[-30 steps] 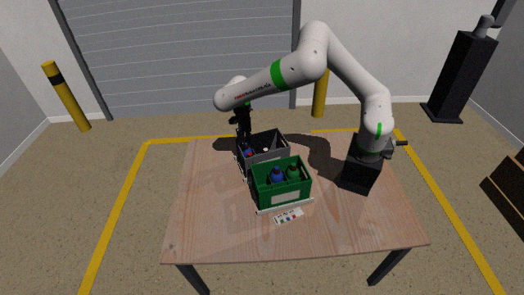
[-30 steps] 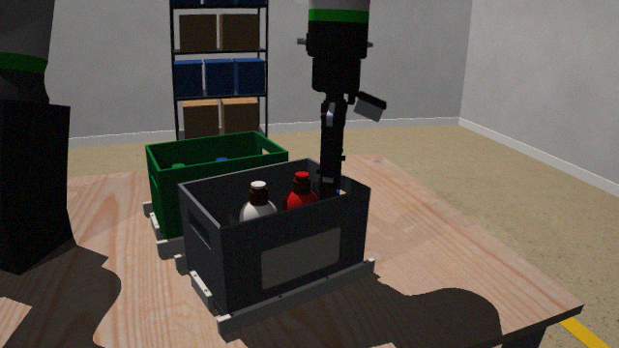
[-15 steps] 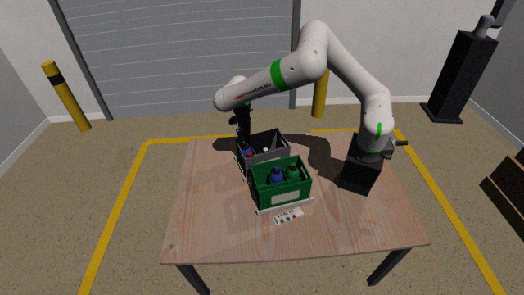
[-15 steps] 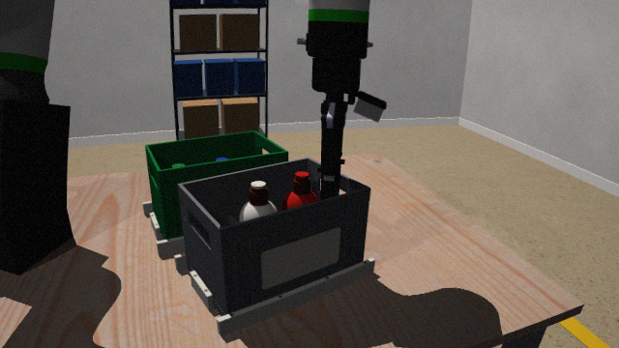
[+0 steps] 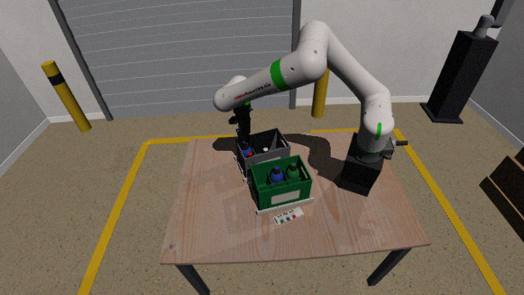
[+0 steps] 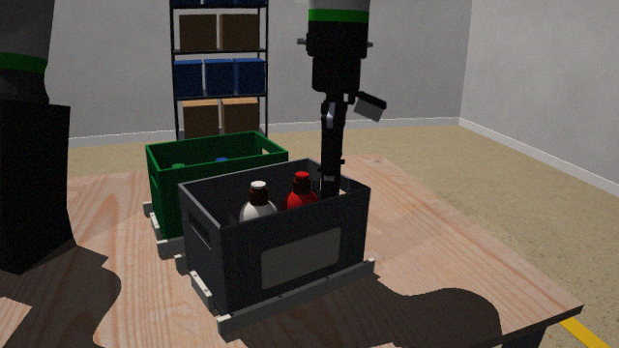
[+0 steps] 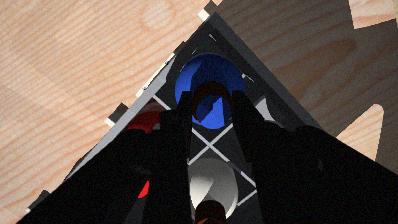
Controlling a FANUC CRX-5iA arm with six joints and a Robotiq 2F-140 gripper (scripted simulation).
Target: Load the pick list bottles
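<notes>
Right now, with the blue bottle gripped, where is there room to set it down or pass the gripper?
In the top view, bare wood on the table lies left of both crates and beyond the pick list. Crowded: the gripper grips the blue bottle in the dark crate, close beside the red bottle and white bottle.
</notes>
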